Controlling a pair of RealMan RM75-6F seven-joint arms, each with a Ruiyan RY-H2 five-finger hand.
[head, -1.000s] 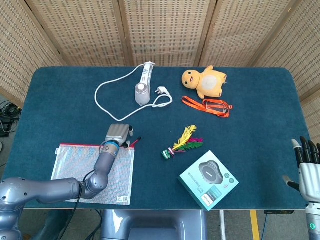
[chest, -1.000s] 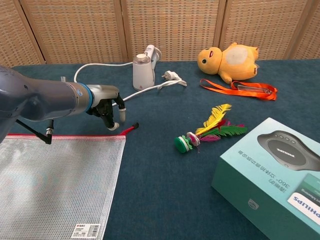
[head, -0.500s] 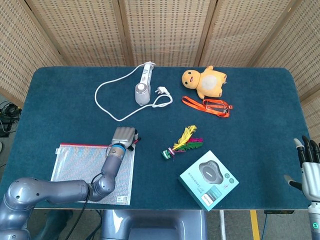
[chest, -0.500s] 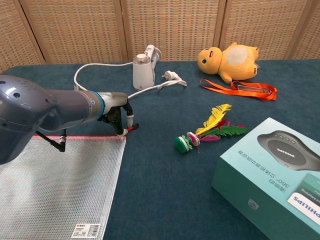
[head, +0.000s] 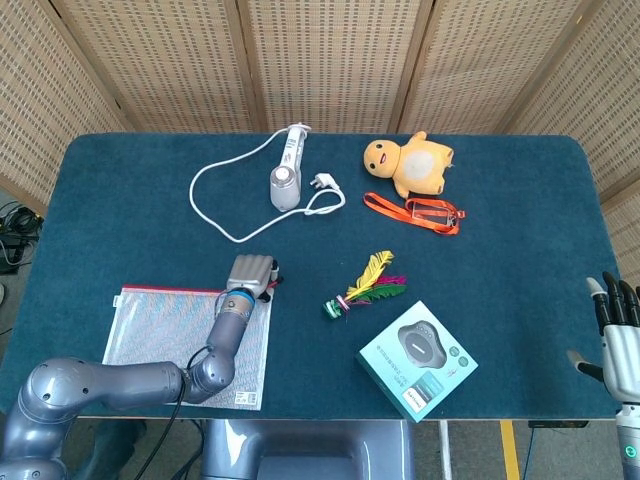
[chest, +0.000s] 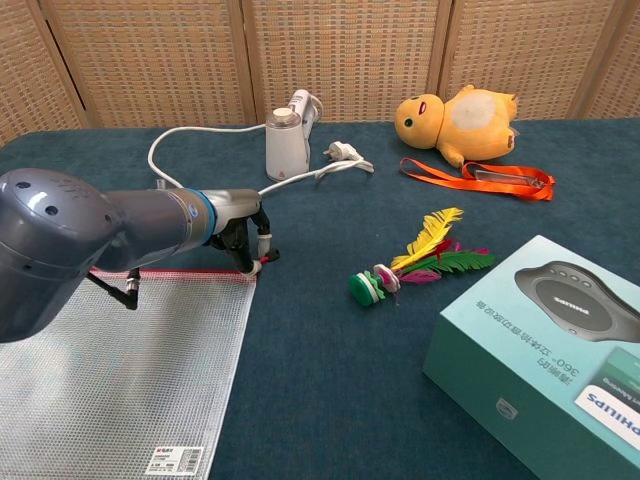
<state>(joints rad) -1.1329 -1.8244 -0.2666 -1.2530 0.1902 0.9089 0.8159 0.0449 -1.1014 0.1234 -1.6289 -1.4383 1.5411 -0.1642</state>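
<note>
A clear mesh zip bag (head: 180, 345) (chest: 120, 370) with a red zip lies flat at the front left of the blue table (head: 520, 250). My left hand (head: 250, 274) (chest: 240, 228) is at the bag's top right corner. Its fingers curl down and its fingertips (chest: 256, 263) pinch the red zip pull (chest: 270, 256). My right hand (head: 619, 335) hangs beyond the table's right edge, fingers spread and holding nothing. The chest view does not show it.
A feather shuttlecock (head: 362, 285) (chest: 420, 262) lies right of the bag, with a teal boxed speaker (head: 417, 360) (chest: 545, 340) in front of it. At the back are a white corded appliance (head: 285, 180) (chest: 285, 140), a yellow plush (head: 412, 163) (chest: 460, 115) and an orange lanyard (head: 415, 212) (chest: 480, 175).
My left hand has slid right along the bag's top edge and closed its fingertips on the red zip pull. The right hand has not moved.
</note>
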